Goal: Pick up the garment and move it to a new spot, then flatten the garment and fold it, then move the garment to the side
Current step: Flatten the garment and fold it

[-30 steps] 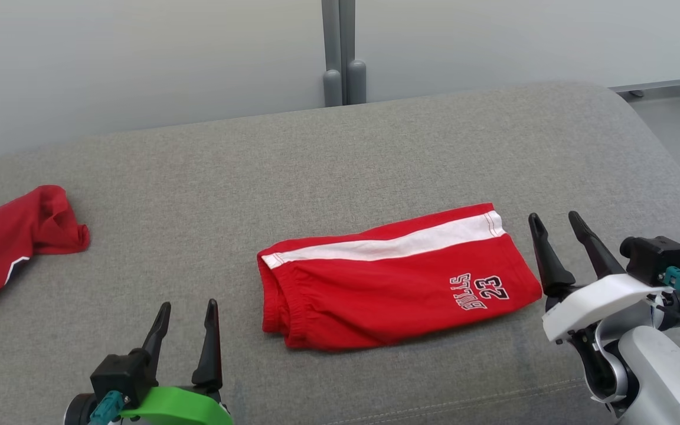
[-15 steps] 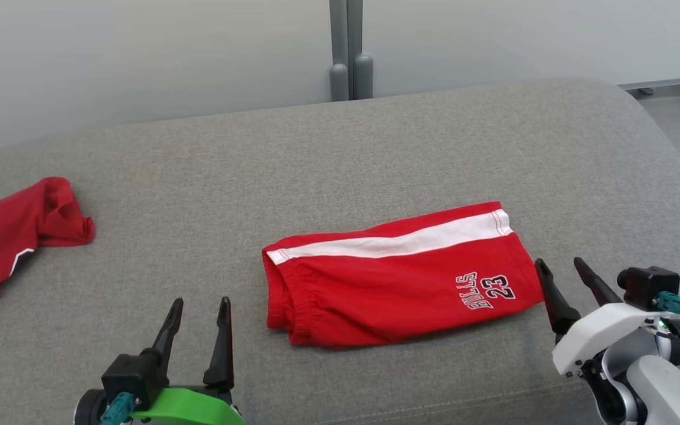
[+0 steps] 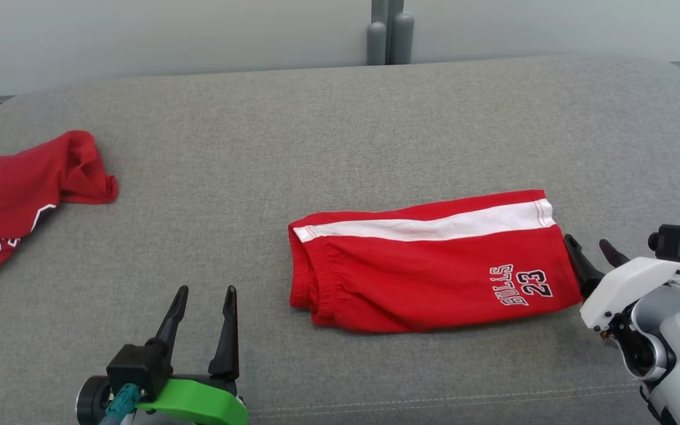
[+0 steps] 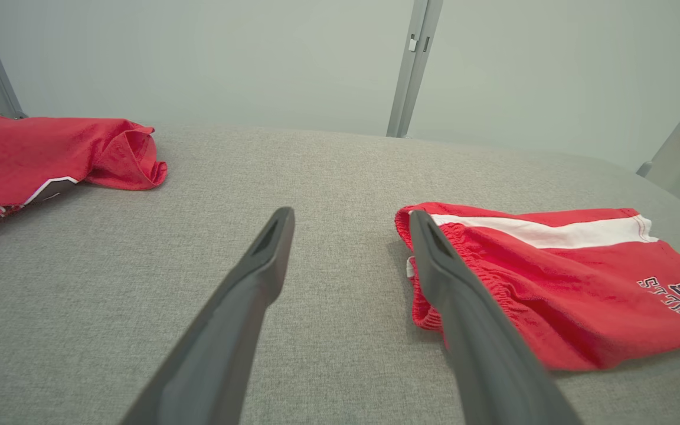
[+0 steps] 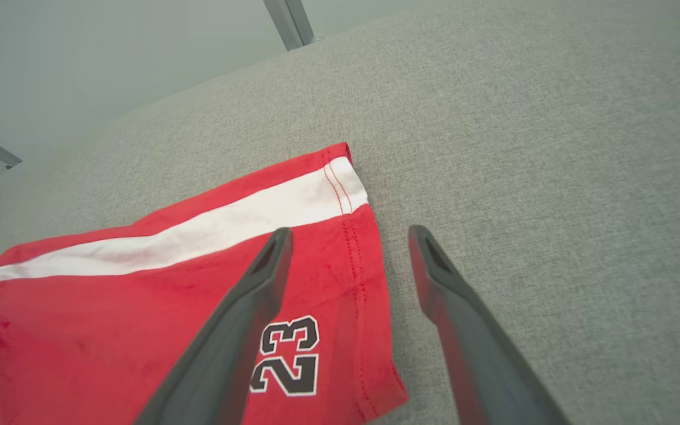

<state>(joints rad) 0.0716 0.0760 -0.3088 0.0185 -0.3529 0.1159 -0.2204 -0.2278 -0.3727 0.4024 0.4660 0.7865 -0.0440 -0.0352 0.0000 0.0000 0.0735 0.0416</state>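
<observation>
Left arm: the left gripper (image 3: pixel 206 290) is hovering low over the grey cushion (image 3: pixel 316 136), fingers pointing forward, jaws spread wide and holding nothing.
Right arm: the right gripper (image 3: pixel 587 242) is leaning in at the hem end of the red shorts (image 3: pixel 434 271), jaws spread and gripping nothing.
Garment: the red shorts are lying folded mid-cushion, between the two grippers.
Surroundings: a second red garment (image 3: pixel 15 189) is lying crumpled at the left edge; a pale wall (image 3: pixel 169 29) is standing behind.
</observation>
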